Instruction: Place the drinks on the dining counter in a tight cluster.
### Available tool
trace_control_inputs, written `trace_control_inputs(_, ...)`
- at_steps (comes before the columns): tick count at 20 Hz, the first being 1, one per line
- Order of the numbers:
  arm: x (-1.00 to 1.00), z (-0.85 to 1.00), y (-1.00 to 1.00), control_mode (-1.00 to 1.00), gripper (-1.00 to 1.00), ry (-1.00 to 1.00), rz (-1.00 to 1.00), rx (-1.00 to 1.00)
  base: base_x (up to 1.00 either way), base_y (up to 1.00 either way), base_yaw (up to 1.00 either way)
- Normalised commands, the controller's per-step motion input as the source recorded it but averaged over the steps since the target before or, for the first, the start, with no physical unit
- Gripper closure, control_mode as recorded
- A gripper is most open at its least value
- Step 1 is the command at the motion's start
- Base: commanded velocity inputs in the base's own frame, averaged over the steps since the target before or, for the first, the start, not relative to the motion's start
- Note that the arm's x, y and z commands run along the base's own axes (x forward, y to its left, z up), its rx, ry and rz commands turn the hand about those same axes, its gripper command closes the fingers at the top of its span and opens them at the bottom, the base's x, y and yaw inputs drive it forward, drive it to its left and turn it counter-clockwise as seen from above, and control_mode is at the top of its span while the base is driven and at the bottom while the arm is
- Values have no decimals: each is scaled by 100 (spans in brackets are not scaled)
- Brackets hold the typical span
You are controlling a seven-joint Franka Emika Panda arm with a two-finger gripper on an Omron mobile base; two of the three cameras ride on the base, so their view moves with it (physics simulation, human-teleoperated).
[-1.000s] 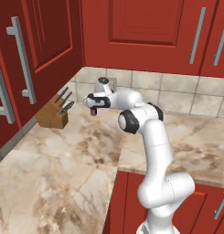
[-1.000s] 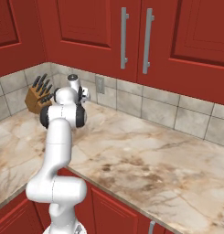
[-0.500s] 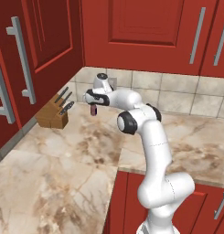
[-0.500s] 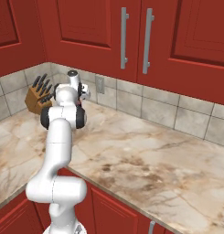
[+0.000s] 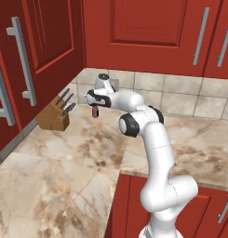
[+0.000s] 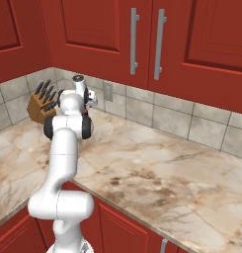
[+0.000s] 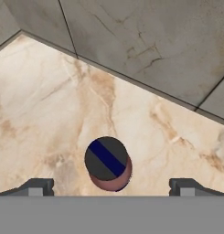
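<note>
hand view: gripper (image 7: 109, 186) open wide, fingertips (image 7: 38, 187) well apart, straight above the upright maroon can (image 7: 109, 164) standing on the marble counter (image 7: 49, 109) near the tiled wall (image 7: 145, 41).

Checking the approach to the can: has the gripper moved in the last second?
Yes. In the left base view the gripper has shifted only slightly upward, staying above the can.

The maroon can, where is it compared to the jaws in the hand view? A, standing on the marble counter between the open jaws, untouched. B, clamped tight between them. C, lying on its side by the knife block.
A: the maroon can stands upright on the marble counter, with both jaws spread wide and clear of it.
</note>
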Motion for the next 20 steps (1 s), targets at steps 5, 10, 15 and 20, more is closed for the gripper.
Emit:
trace_control_inputs(5,1,-2,5,-100,-100,0,0,0,0,0,0)
trace_control_inputs(10,13,-10,13,-100,-100,0,0,0,0,0,0)
trace_control_inputs(15,19,0,3,-100,-100,0,0,0,0,0,0)
trace_control_inputs(20,18,3,0,-100,-100,0,0,0,0,0,0)
